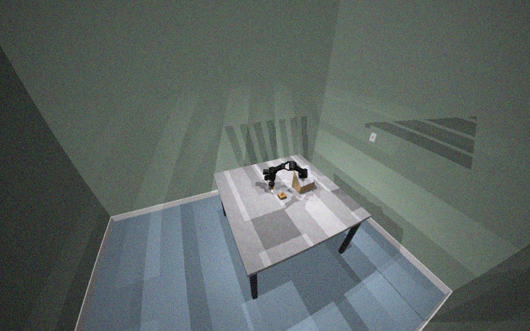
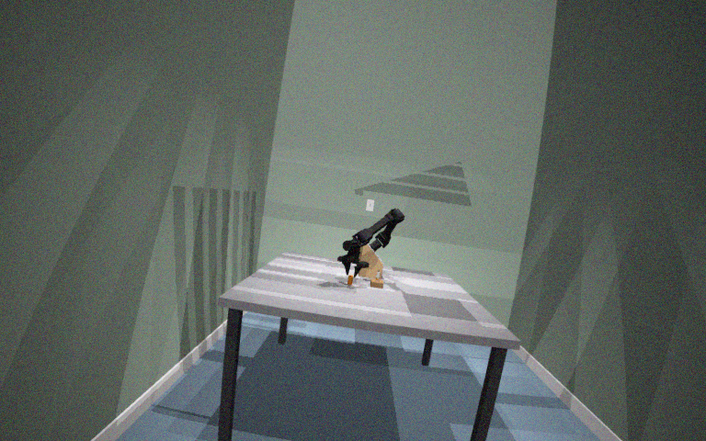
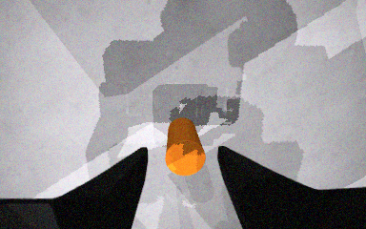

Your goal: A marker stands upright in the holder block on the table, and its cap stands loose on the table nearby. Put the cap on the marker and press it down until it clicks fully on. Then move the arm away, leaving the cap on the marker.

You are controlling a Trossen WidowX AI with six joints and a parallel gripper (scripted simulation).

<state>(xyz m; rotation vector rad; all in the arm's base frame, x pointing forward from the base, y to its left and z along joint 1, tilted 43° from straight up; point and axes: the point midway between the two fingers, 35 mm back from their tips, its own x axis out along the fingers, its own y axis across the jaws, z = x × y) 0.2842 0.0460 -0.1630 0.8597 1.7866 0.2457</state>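
The orange cap [image 1: 272,188] [image 2: 350,280] [image 3: 185,158] stands upright on the table, apart from the holder. My gripper [image 2: 352,274] [image 3: 183,153] points down at it and is open; in the wrist view the cap shows in the gap between the fingertips, with space on both sides. In the exterior view the fingertips are just above or around the cap's top; the exact height is hard to tell. The small orange-brown holder block [image 1: 281,196] [image 2: 377,284] sits a short way to the right. The marker is tiny and barely visible on it, and neither shows in the wrist view.
A large tan wedge-shaped block [image 1: 297,185] [image 2: 369,264] stands behind the holder, close to the arm's base and under the arm's links. The grey table [image 1: 269,229] [image 2: 291,301] carries patchy shadows and light bands.
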